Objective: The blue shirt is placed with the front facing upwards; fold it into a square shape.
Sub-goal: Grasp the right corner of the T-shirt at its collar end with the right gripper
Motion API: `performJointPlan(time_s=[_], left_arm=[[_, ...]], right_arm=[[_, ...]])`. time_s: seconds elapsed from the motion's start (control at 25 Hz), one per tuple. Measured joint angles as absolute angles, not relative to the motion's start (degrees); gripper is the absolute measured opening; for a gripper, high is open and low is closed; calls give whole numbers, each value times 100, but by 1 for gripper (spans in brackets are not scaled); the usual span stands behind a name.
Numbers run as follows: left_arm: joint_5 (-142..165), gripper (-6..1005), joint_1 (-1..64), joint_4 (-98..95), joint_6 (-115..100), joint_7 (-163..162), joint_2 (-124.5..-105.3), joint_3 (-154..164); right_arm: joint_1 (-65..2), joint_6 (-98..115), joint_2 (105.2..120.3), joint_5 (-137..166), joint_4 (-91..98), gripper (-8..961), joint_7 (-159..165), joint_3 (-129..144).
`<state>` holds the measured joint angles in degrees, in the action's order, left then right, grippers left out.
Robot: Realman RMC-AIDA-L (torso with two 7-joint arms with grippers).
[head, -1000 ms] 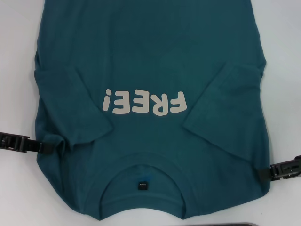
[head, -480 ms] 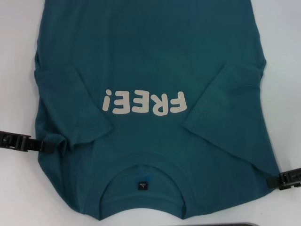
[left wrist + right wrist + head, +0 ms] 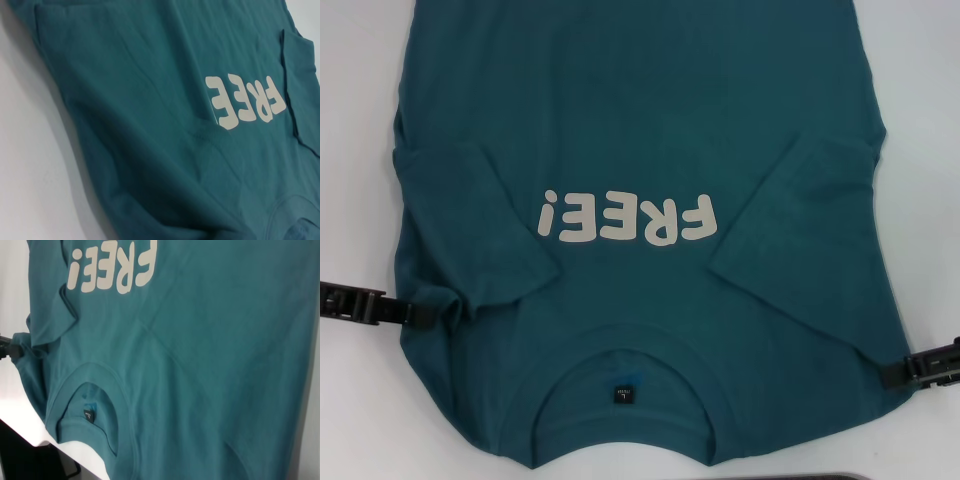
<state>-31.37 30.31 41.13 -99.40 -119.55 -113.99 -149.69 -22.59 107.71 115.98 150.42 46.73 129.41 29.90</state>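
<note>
You can see the fingertips of the left gripper [image 3: 405, 311] and right gripper [image 3: 892, 373] where each meets its edge of the blue shirt [image 3: 640, 130], whose hem beyond them is cut off.

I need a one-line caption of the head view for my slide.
Blue shirt lying front up, both sleeves folded inward, left gripper and right gripper at its shoulder edges.
</note>
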Motion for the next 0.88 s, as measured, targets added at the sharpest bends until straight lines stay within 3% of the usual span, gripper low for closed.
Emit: performJointPlan(time_s=[0.36,0.72,0.8,0.88], left_arm=[[-3137,49,3047,4113,-9947,-11944,-11393,-14982],[-3137,49,3064,4113,-9944,-11943,-11369,-14969],[-3137,49,3065,4113,-9942,-11937,-11364,-14978],[-3137,49,3067,4113,-9941,-11927,-11359,-14991]], right_arm=[[-2289,10783,11617,15040,4658,664,12946,2986],[-2379,10632,11500,15089,4174,595,13054,3019],[-2380,10623,11482,15118,4172,355,13090,2995],[-2382,10606,11454,15122,4173,298,13118,2983]])
